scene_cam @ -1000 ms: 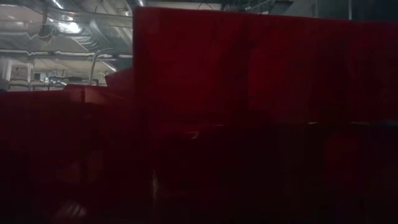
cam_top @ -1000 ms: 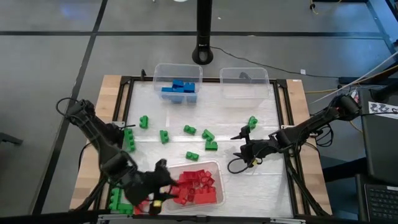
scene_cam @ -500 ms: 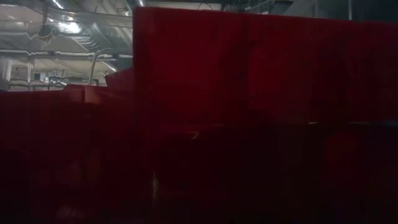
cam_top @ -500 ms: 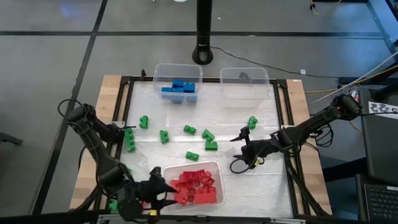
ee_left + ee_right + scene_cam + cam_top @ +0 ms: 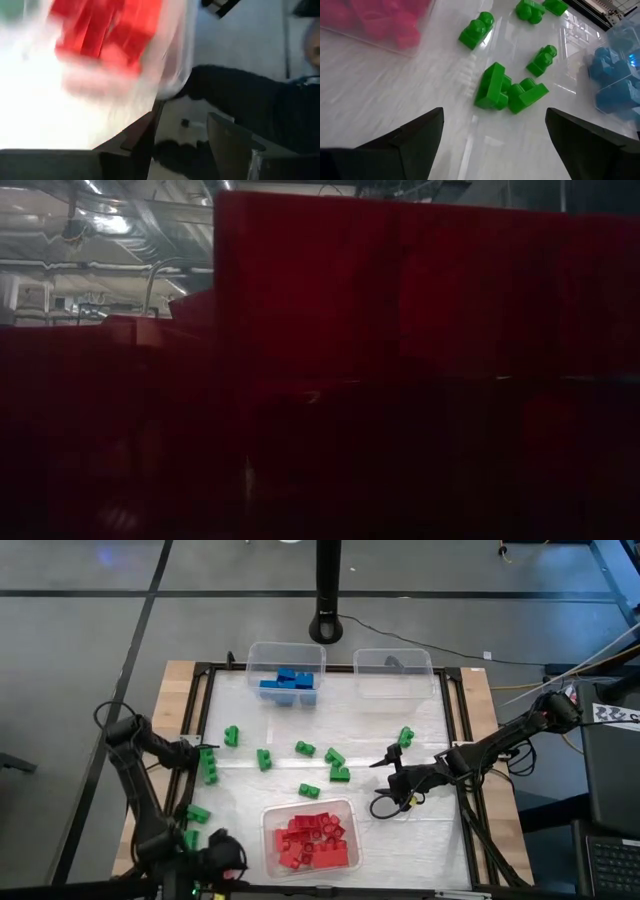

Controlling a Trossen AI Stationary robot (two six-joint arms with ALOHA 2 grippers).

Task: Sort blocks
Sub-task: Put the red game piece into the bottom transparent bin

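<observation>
Right hand spread, low over tabletop near green blocks, left hand at front edge, spread, empty, red blocks in bin, blue blocks in back bin.

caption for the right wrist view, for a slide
Open right claw hovering over green blocks on the table, between red and blue bins.

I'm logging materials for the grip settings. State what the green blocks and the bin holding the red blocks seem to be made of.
Green blocks: apparently hard moulded plastic, glossy, with highlights on the studs and crisp edges. Bin holding the red blocks: seemingly clear, thin rigid plastic; the red shows through its walls and the rim looks pale. Neither can be confirmed beyond appearance.
</observation>
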